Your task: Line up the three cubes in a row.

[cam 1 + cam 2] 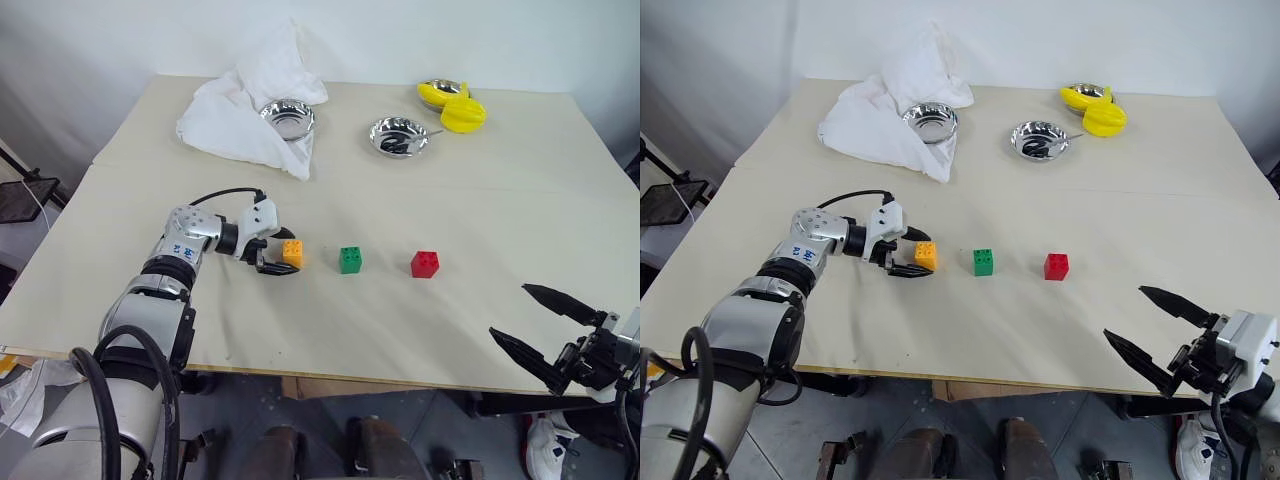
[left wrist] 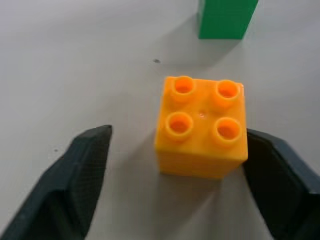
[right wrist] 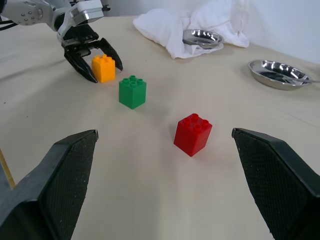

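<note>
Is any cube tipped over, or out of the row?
No. The orange cube, green cube and red cube all stand upright, studs up, in one row. The open left gripper straddles the orange one.

Green cube (image 2: 226, 19) cropped at frame edge

Three cubes (image 1: 350, 260) in a row across the table (image 1: 500, 200) middle, two bowls (image 1: 398, 136) behind them, left bowl on a cloth (image 1: 235, 115), rounded objects (image 1: 452, 105) far right behind, left gripper (image 1: 278, 252) around leftmost cube.
</note>
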Robot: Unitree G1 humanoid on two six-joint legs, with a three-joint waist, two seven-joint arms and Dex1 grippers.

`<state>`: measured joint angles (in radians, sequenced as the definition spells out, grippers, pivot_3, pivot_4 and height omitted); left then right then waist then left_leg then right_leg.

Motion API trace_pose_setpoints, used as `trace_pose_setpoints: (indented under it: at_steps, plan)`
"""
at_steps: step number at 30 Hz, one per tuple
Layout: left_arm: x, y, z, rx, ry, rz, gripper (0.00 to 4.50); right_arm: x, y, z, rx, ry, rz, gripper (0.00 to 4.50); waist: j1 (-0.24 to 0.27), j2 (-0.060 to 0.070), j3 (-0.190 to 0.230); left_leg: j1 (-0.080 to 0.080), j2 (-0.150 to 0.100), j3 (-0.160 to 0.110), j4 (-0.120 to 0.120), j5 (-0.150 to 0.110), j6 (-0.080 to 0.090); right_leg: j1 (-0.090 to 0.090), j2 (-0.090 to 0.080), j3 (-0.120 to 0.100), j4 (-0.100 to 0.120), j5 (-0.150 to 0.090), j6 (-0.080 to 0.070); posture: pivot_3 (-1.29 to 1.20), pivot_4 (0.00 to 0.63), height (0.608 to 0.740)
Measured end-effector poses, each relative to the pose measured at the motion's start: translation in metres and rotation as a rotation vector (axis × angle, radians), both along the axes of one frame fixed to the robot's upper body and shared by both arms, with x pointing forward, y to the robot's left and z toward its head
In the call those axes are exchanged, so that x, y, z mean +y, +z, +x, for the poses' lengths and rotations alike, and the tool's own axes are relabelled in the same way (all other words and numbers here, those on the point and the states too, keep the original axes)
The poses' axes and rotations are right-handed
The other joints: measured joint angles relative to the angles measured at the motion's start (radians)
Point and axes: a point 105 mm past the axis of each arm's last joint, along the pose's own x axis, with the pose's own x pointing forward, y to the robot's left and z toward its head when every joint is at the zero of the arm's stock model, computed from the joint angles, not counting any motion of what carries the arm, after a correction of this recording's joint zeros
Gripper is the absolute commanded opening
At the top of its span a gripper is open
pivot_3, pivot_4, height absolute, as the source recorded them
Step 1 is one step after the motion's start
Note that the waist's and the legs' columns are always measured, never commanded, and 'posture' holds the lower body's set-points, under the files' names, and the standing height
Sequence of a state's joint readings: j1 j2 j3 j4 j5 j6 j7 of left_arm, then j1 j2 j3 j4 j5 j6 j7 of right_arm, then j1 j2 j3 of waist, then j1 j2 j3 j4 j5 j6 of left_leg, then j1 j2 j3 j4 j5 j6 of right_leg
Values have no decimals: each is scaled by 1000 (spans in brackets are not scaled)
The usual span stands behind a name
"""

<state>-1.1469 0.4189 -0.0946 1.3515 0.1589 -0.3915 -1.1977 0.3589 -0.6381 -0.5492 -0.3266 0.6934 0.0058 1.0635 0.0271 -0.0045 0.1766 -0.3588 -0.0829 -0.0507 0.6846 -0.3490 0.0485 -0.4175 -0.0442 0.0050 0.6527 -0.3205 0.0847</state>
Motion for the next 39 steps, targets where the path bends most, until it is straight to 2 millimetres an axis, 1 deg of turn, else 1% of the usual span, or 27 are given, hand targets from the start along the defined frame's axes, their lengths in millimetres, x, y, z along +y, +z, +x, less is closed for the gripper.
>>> trace_pose_setpoints:
  at_steps: [5,8,12,15,19,21,23,25,27,29,31,33,34,36,38,39]
  plan:
    - [15,3,1,-12,31,5,4026,7,1,6,-13,28,12,4500,-3,0,0,0,0,1,0,0,0,-1,0,0,1,0,0,0,150,740]
    - [24,0,-1,-4,54,7,4026,9,3,10,-26,38,19,4500,-1,0,0,0,0,1,0,0,0,-1,0,0,0,0,0,0,150,740]
    - [30,2,1,-14,82,-4,4026,14,4,17,-32,70,29,4500,0,0,0,0,0,1,0,0,0,-1,0,0,1,0,0,0,150,740]
    - [33,0,0,-11,91,-11,4026,12,2,20,-27,73,34,4500,1,0,0,-1,0,0,0,0,0,-1,0,0,1,0,0,0,150,740]
    - [35,0,-2,-2,93,-48,4026,14,0,23,-13,104,29,4500,-1,0,0,-1,0,0,0,0,0,-1,0,0,2,0,0,0,150,740]
    - [46,1,-10,12,71,-84,4390,18,-3,24,7,140,22,4500,-5,0,0,-2,0,1,0,0,0,-3,0,0,2,0,0,0,150,740]
    - [56,7,-15,-5,50,-101,4463,16,-4,25,25,159,12,4500,-7,0,0,-5,0,2,1,0,-1,-7,0,1,4,0,0,0,150,740]
    - [73,14,-25,-37,29,-117,4463,12,-3,30,53,184,-17,4500,-14,0,0,-11,0,3,5,0,-1,-13,0,2,7,0,0,0,150,740]
    - [99,16,-41,-81,35,-127,4463,-2,-2,35,93,187,-55,4500,-23,0,0,-10,0,3,5,0,-1,-12,0,1,6,0,-1,0,150,740]
    - [121,13,-56,-101,68,-124,4463,-17,-5,37,121,175,-84,4500,-23,0,0,-10,1,2,5,0,-1,-11,0,0,6,0,-1,0,150,740]
    - [138,8,-75,-101,107,-120,4463,-29,-10,41,136,169,-108,4500,-25,0,0,-10,1,2,6,0,0,-11,-1,1,6,0,-1,0,150,740]
    - [157,-2,-103,-84,170,-118,4463,-47,-15,42,148,150,-163,4500,-29,1,0,-10,0,3,6,-1,1,-10,-1,1,6,0,-1,0,150,740]
    - [164,-5,-119,-77,200,-116,4463,-56,-18,42,156,143,-193,4500,-30,1,0,-10,1,3,5,-1,1,-10,-1,1,6,0,-1,0,150,740]
    - [171,-12,-140,-84,261,-86,4463,-69,-24,38,166,143,-246,4500,-28,1,0,-10,1,3,5,-1,2,-10,-1,1,3,0,-1,0,150,740]
    - [175,-16,-152,-97,332,-57,4463,-76,-28,38,161,138,-263,4500,-18,1,0,-9,1,3,5,-1,2,-7,-1,1,2,0,-1,0,150,740]
    - [176,-15,-153,-100,356,-58,4463,-78,-30,38,162,131,-261,4500,-8,1,0,-9,1,2,5,-1,2,-7,-2,1,2,0,-2,0,150,740]
